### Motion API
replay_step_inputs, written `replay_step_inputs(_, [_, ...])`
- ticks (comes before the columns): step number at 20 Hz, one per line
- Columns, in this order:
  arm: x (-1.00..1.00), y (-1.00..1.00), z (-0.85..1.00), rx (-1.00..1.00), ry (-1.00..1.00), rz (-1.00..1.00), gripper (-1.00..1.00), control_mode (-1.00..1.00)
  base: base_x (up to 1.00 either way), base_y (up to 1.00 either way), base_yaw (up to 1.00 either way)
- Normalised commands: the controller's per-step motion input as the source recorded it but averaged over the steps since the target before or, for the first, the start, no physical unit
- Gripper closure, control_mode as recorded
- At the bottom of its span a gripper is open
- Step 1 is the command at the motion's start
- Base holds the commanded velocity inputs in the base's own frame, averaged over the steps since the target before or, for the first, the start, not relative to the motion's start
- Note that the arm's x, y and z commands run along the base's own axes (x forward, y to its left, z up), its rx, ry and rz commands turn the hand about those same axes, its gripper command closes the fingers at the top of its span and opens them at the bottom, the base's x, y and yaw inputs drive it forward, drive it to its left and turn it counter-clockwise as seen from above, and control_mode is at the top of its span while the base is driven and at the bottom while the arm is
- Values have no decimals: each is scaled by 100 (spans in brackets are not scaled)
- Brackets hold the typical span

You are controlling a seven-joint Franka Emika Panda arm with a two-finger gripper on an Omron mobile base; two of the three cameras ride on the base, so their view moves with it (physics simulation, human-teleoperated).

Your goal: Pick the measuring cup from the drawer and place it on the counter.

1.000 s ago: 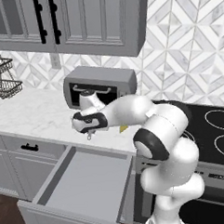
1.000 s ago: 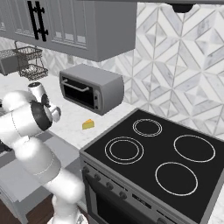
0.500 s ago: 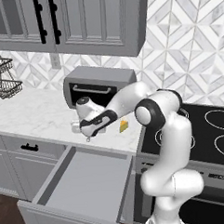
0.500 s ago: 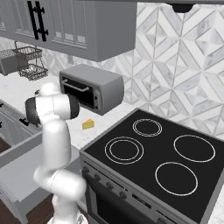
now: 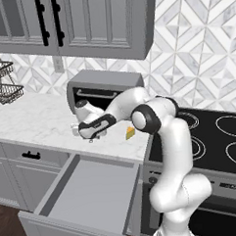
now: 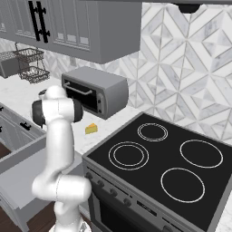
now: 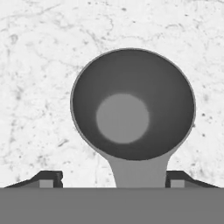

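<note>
While the measuring cup (image 7: 132,105) faces the hand camera bowl-up, its handle runs toward 6 o'clock between the two fingertips (image 7: 49,178), which stand apart on either side of it; whether they press on the handle cannot be told. The bowl appears empty and level, and marble-look surface lies all around it, so the cup is judged to be over the table (image 5: 36,119), low above it or resting on it; contact cannot be confirmed. In the left base view the end effector (image 5: 91,133) sits near the table's front edge, with the arm reaching leftward across it. A yellow wedge (image 5: 130,133) lies just beside it toward 3 o'clock, and a toaster oven (image 5: 106,91) stands behind at 12 o'clock. The drawer (image 5: 87,192) is pulled open below at 6 o'clock, its bottom bare. Grasping appears close to done; lifting remains.
</note>
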Motion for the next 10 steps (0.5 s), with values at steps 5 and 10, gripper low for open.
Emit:
replay_step_inputs(5, [-26,-27,22,0,-2,0,-100,-100,0,0,0])
replay_step_inputs(10, [-83,-43,77,1,-6,0,-100,-100,0,0,0])
